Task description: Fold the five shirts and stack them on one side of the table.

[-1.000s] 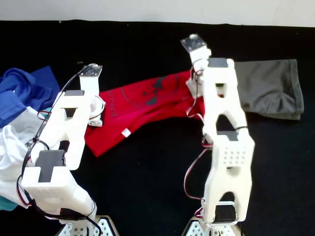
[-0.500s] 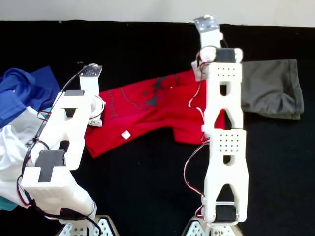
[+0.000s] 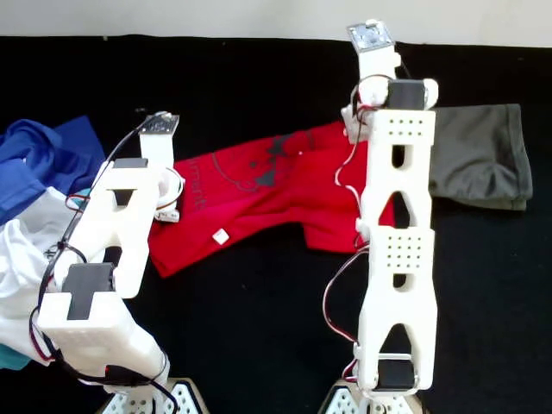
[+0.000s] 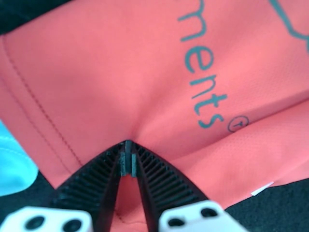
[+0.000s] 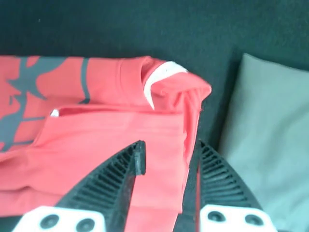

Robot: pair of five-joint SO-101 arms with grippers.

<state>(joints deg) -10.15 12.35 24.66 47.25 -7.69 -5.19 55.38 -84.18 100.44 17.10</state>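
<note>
A red shirt with dark print lies crumpled across the middle of the black table. My left gripper sits at the shirt's left end, and in the left wrist view it is shut on a pinched ridge of the red shirt. My right arm stretches out over the shirt's right end. There my right gripper is open just above the red shirt, near its white-lined collar. A folded grey shirt lies flat at the right, also visible as the grey shirt.
A heap of unfolded shirts sits at the left edge: blue, white and a bit of teal. Light blue cloth lies beside my left gripper. Bare black tabletop stretches between the arm bases.
My right arm has stretched away from its base toward the table's back edge. The red shirt's right part has spread out flatter. The left arm has stayed still.
</note>
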